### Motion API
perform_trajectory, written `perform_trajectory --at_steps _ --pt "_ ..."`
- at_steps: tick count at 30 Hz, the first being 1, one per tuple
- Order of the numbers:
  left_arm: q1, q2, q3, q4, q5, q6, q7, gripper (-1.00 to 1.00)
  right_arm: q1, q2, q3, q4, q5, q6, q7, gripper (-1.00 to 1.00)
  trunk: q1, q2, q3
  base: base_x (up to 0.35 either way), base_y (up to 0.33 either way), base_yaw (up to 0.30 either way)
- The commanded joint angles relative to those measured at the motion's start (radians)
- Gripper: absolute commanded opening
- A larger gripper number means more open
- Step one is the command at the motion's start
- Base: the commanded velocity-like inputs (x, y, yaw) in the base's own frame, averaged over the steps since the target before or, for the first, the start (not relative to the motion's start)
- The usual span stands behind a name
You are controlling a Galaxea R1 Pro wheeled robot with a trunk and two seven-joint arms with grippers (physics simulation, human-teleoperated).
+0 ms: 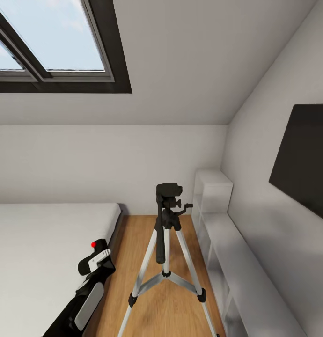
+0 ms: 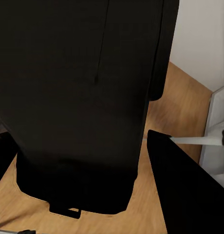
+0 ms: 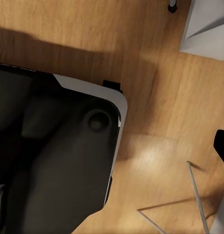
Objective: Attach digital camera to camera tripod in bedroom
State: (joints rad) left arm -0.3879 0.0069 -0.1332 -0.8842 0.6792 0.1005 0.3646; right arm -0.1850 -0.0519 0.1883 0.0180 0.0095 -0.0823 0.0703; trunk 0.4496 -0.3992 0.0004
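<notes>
Black digital camera (image 1: 97, 255), red dot up, sits clamped in my left gripper's (image 1: 99, 260) fingers, low and left of the camera tripod (image 1: 166, 243). Tripod stands on the wood floor, pan head (image 1: 169, 190) bare. Grasp done; lift and mounting remain. Right fingers: cannot tell.

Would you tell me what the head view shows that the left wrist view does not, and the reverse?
Head view: the whole camera tripod with its black pan head, the skylight, the bed, the wall TV, and the red dot on the digital camera at the left arm's tip. Left wrist view: a close-up of a big black body, apparently that camera, with a dark gripper finger beside it. Both: the light wood floor.
</notes>
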Motion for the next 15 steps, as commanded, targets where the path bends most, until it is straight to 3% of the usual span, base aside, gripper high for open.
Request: perform_trajectory --at_steps 1,5,9,10,12,13,14,15 --pt "0.0 0.001 -0.003 -0.005 0.002 0.005 0.006 -1.0 -0.001 0.0 0.003 0.002 0.001 -0.005 0.002 1.0 0.0 -0.001 0.0 0.0 0.0 0.0" --pt "0.0 0.004 -0.004 -0.025 0.003 0.019 0.005 -1.0 -0.001 0.0 0.003 0.002 0.0 -0.005 0.002 1.0 0.0 -0.001 0.0 0.0 0.0 0.0" --pt "-0.003 0.022 -0.003 -0.13 -0.005 0.124 0.007 -1.0 -0.001 0.0 0.003 0.002 0.002 -0.004 0.003 1.0 0.0 -0.001 0.0 0.0 0.0 0.0" --pt "-0.01 0.032 -0.002 -0.212 -0.003 0.223 0.007 -1.0 -0.001 0.0 0.002 0.002 0.002 -0.004 0.002 1.0 0.0 -0.001 0.0 0.0 0.0 0.0" --pt "-0.03 0.044 0.005 -0.301 -0.001 0.349 0.008 -1.0 -0.001 0.0 0.002 0.002 0.002 -0.003 0.002 1.0 0.0 -0.001 0.0 0.0 0.0 0.0" --pt "-0.124 0.06 0.045 -0.411 0.001 0.583 0.012 -1.0 -0.001 0.0 0.003 0.002 0.003 -0.003 0.001 1.0 0.0 -0.001 0.0 0.0 0.0 0.0" --pt "-0.205 0.066 0.081 -0.453 0.001 0.711 0.017 -1.0 -0.001 -0.001 0.003 0.002 0.003 -0.003 0.0 1.0 0.0 -0.001 0.0 0.0 0.0 0.0" --pt "-0.256 0.067 0.104 -0.461 0.003 0.757 0.025 -1.0 -0.001 -0.001 0.003 0.002 0.003 -0.003 0.0 1.0 0.0 -0.001 0.0 0.0 0.0 0.0"
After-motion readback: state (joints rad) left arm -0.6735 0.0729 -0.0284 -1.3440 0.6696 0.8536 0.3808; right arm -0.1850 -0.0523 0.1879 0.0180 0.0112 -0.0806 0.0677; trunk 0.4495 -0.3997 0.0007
